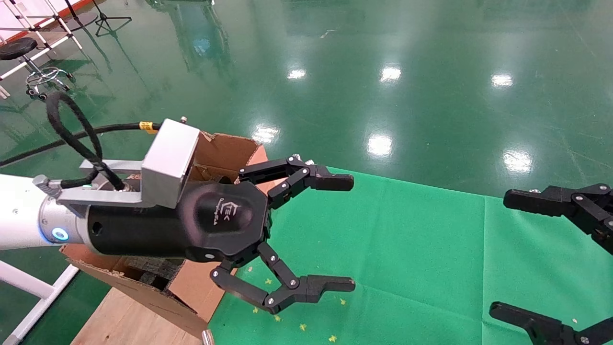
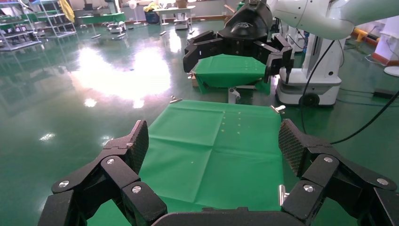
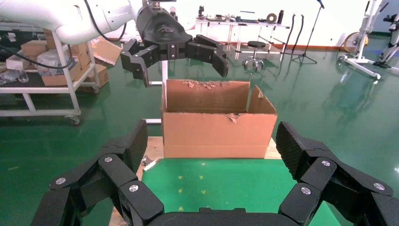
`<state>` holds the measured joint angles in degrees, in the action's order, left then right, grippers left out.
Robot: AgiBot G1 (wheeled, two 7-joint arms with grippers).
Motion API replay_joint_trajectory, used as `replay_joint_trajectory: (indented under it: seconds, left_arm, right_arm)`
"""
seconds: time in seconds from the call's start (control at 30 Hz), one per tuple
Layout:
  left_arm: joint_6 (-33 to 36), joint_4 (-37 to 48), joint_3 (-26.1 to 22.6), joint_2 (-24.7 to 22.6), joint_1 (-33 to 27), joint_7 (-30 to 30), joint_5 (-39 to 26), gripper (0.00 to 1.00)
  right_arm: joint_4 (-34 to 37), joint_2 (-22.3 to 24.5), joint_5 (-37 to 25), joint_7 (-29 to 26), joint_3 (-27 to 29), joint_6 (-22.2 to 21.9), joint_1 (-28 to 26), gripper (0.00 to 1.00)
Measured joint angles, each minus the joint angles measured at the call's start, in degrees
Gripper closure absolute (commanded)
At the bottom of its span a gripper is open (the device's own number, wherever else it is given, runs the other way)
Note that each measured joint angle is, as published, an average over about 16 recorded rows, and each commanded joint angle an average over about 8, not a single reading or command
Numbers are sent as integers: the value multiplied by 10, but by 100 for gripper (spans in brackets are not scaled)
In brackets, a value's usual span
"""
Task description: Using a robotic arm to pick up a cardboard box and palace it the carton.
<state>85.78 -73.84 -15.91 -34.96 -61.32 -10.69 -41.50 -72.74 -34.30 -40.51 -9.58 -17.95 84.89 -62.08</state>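
The robotic arm [image 1: 28, 211], glossy white with a silver wrist, a glowing blue ring and a brushed-metal camera block, reached in from the left and hung above the near end of the carton. Its left gripper [image 1: 330, 235] was matte black plastic with jointed, bolted links, the fingers [image 1: 330, 182] spread wide apart and holding nothing, their tips over the green cloth [image 1: 407, 249]. From the right wrist view the same gripper [image 3: 176, 54] hovered just above the carton's open top.

The carton [image 3: 217, 136] was plain brown corrugated board, a long rectangular box standing upright with its mouth upward, flap edges ragged and torn. In the head view it [image 1: 225, 148] lay mostly hidden under the arm, its long axis running away from the robot along the left side of the cloth, with dark foam [image 1: 153, 268] just visible inside. It sat on a pale wooden board [image 1: 124, 316] beside the cloth.

The right gripper [image 1: 527, 254], all black, waited at the right edge above the cloth, its fingers also splayed and empty, textured pads [image 3: 291, 146] facing each other.

I couldn't spot the small cardboard box anywhere; whether it lay inside the carton I could not tell.

The floor [image 1: 407, 57] was shiny green.
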Motion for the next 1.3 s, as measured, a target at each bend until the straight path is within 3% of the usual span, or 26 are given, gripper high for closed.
replay_joint_trajectory:
  seconds: [1.3]
  left_arm:
    - [-2,5,-2,-1,-4,-1,-6,0]
  right_arm:
    - [0,0,0,0,0,0,0,0]
